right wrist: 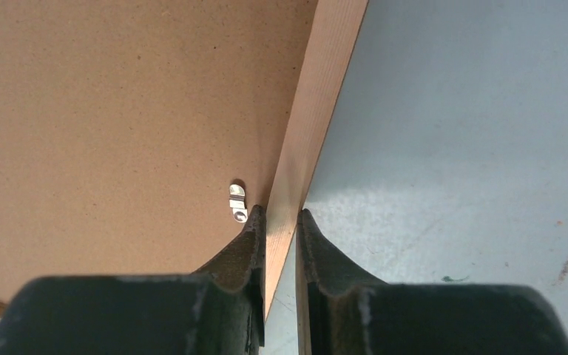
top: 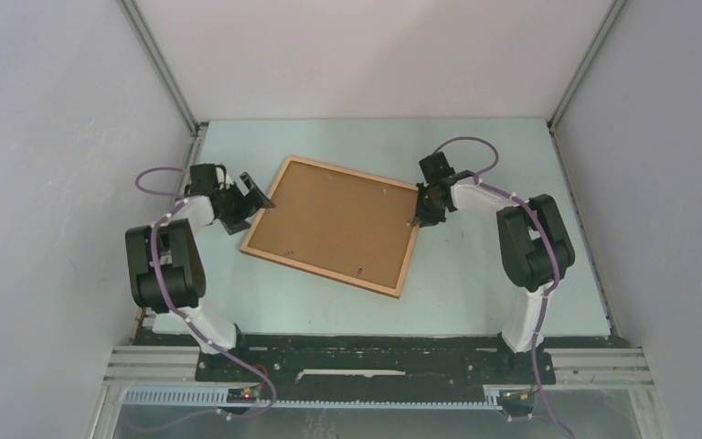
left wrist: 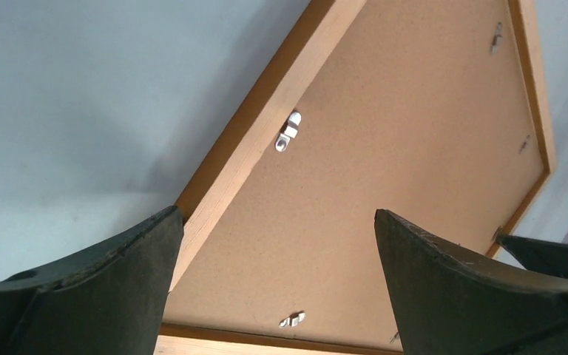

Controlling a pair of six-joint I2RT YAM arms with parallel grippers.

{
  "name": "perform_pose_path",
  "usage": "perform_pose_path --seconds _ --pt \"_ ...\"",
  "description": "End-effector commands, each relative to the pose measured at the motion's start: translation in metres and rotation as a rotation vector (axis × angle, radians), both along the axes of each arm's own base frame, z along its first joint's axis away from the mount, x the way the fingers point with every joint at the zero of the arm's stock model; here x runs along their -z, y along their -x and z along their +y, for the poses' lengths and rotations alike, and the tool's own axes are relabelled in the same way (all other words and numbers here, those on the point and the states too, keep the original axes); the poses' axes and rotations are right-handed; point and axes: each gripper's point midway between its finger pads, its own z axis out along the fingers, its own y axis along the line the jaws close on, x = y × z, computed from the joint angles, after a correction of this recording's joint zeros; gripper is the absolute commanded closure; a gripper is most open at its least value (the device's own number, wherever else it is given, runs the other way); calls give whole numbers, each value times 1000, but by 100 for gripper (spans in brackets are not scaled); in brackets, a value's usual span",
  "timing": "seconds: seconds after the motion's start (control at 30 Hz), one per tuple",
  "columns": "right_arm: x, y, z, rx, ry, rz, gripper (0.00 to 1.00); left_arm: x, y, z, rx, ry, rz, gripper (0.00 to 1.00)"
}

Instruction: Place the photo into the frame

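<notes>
The frame (top: pixel 319 272) is laid back-up on the tabletop (top: pixel 475 274), its long axis slanted between the 2 arms. Its right rail is pinched by the right gripper (right wrist: pixel 279 214). The left gripper (left wrist: pixel 277 213) is held wide open at its left rail. No photo is seen.

No text, label or number can be read on the frame (top: pixel 320 272), backing board (top: pixel 334 224) or table (top: pixel 475 274).
</notes>
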Motion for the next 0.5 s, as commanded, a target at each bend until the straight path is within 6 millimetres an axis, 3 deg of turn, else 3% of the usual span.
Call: perform_pose_path --seconds 0.0,0.1,0.3,0.47 --pt "7 31 -3 -97 -42 74 78 -3 55 -74 93 287 50 1" --pt "-2 34 -7 -72 -47 48 62 -8 81 -84 108 325 17 1" --pt "-22 34 -18 -19 -19 6 45 2 126 -108 214 391 68 1" --pt "-32 27 -27 14 28 -39 38 4 134 -106 220 351 56 1"
